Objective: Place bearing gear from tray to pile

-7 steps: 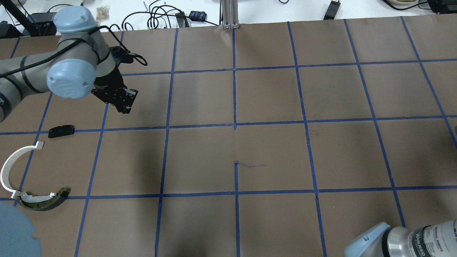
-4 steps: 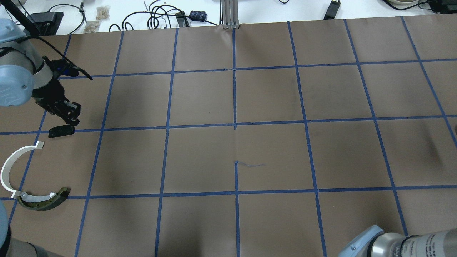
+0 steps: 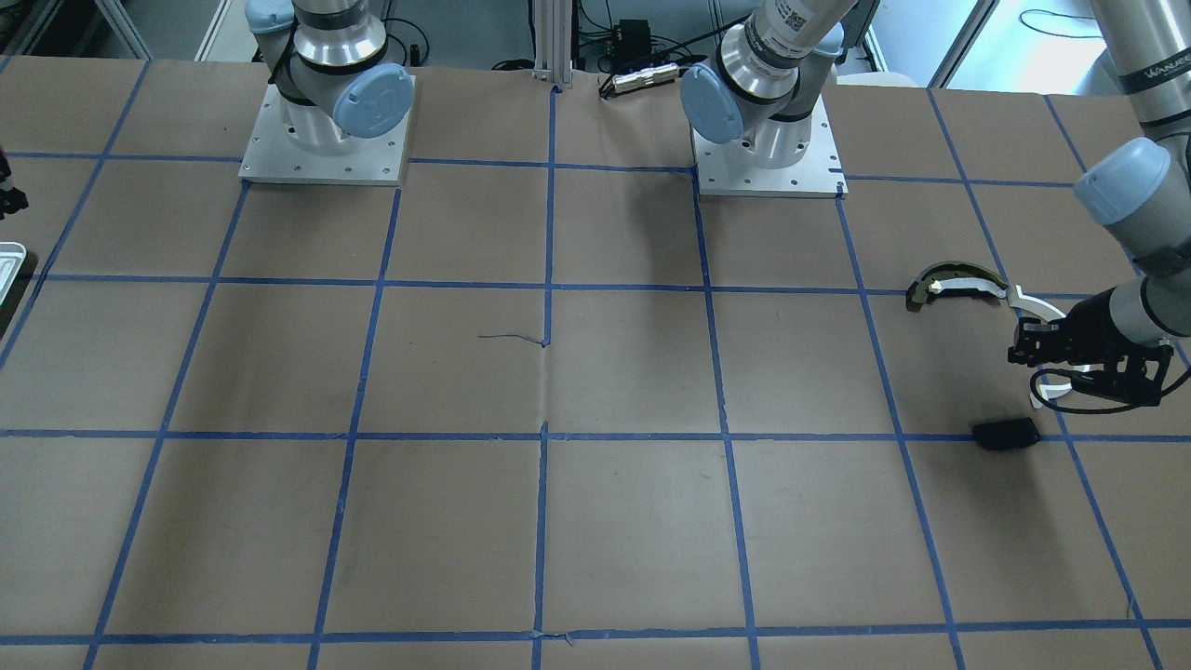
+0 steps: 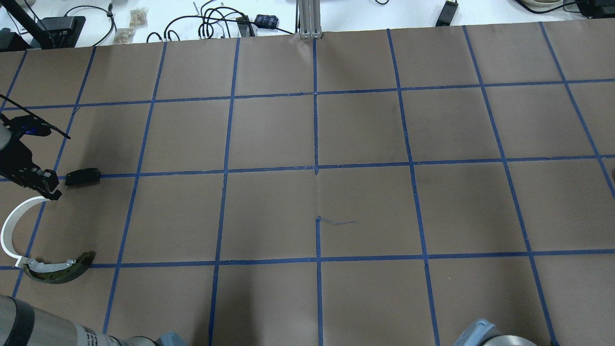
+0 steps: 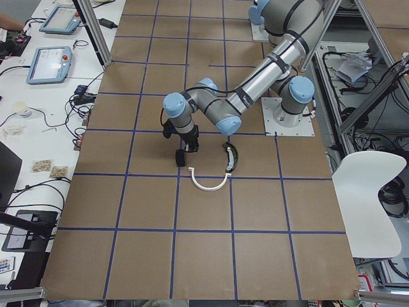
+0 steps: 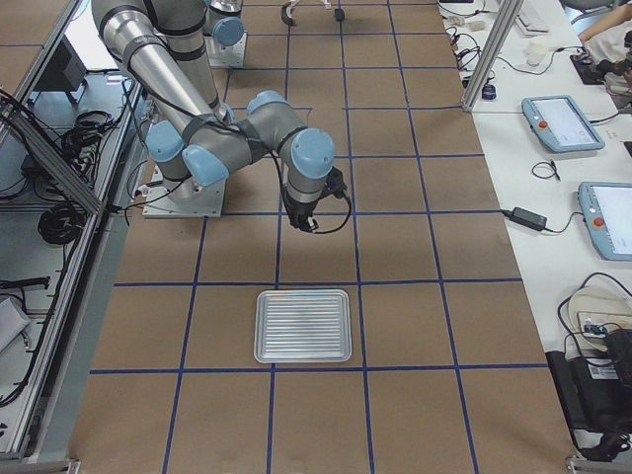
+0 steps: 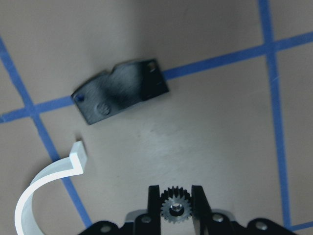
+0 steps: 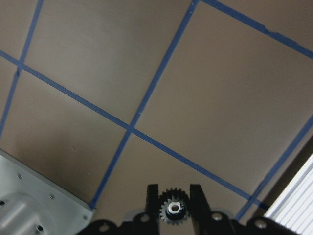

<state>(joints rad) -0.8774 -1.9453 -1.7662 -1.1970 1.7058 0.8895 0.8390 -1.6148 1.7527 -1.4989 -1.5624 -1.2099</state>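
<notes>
A small dark bearing gear [image 7: 176, 211], finely toothed with a shiny metal hub, sat clamped between the two black fingers of the left pincer [image 7: 176, 196]. Its bore faced the wrist camera (being round, it had no long axis).

In the overhead view this pincer [image 4: 48, 190] hung over the brown paper-covered table [image 4: 365, 129] at the pile [image 4: 26, 204]. It was just at 9 o'clock of the flat black plate [image 4: 82, 176], whose long axis ran 9 to 3 along a blue tape line, and above the upper end of the smooth white arc strip [image 4: 4, 235]. The olive-and-black curved piece [image 4: 57, 271] lay toward 6 o'clock.

Half a second earlier the pincer had stood at 12 o'clock of the plate; the parts had not shifted.

The right pincer [image 8: 174, 196] was clamped on a second gear [image 8: 173, 209]. In the right-end view the ribbed silvery tray [image 6: 303, 325] lay at 6 o'clock of it.
</notes>
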